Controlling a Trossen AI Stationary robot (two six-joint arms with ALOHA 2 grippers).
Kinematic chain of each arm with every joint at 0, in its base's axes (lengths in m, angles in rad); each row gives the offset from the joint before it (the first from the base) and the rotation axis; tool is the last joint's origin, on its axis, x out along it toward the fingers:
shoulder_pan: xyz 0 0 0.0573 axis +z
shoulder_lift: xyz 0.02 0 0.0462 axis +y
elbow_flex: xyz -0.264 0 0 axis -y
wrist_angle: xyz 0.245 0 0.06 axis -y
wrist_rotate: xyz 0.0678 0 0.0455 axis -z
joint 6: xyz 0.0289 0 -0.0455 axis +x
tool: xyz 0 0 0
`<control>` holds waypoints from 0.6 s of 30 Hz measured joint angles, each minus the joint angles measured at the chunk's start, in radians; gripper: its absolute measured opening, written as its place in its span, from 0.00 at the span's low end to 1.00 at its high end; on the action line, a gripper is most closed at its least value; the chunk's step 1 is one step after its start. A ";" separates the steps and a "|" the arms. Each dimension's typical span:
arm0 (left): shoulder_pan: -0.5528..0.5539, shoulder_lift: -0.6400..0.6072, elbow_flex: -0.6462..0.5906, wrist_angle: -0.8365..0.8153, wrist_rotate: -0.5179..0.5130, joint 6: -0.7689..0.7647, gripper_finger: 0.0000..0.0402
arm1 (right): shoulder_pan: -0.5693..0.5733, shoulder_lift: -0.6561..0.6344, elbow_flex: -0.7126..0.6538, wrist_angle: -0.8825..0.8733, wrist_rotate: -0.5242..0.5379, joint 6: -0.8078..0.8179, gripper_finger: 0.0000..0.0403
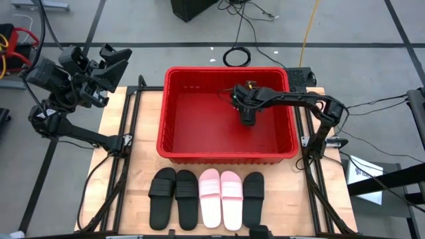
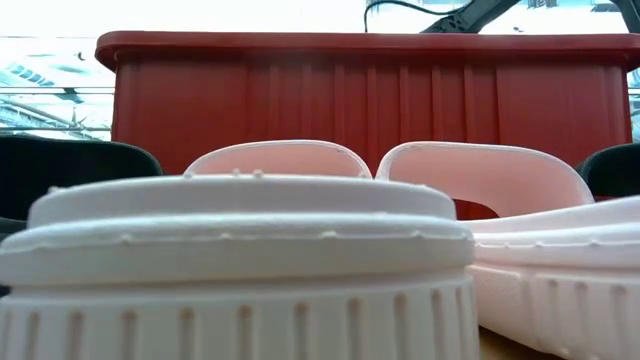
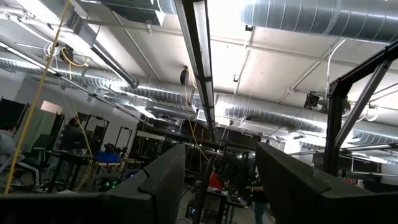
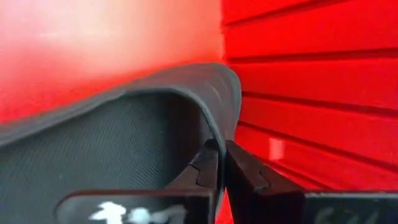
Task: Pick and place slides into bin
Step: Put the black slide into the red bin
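Held slide: I see a black slide (image 4: 124,137) pinched by its strap edge, inside the bin (image 1: 174,109).
Right gripper: my right gripper (image 4: 221,163) is pressed onto that strap, low in the bin's far middle.
Other slides: five in a row on the worktop (image 1: 126,192) near the bin: black (image 1: 161,196), black (image 1: 186,198), pink (image 1: 210,197), pink (image 1: 231,198), black (image 1: 253,198).
Left gripper: my left gripper (image 3: 221,180) is spread, raised off the far-left corner.
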State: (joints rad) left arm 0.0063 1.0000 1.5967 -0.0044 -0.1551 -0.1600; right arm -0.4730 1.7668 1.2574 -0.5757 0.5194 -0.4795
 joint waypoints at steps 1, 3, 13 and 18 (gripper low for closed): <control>0.000 0.000 0.000 0.000 0.000 0.000 0.50 | 0.000 0.000 -0.019 0.008 -0.001 -0.001 0.02; 0.000 0.000 0.000 0.000 0.000 -0.002 0.50 | 0.002 0.000 -0.053 0.019 -0.016 0.004 0.03; 0.000 0.000 0.000 0.000 0.000 -0.002 0.50 | 0.013 -0.008 -0.132 0.041 -0.045 0.078 0.03; 0.000 0.000 0.000 0.000 -0.003 0.001 0.50 | 0.012 -0.029 -0.135 0.094 -0.050 0.075 0.02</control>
State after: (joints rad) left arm 0.0062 1.0000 1.5967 -0.0041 -0.1577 -0.1588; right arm -0.4610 1.7373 1.1225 -0.4819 0.4698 -0.4049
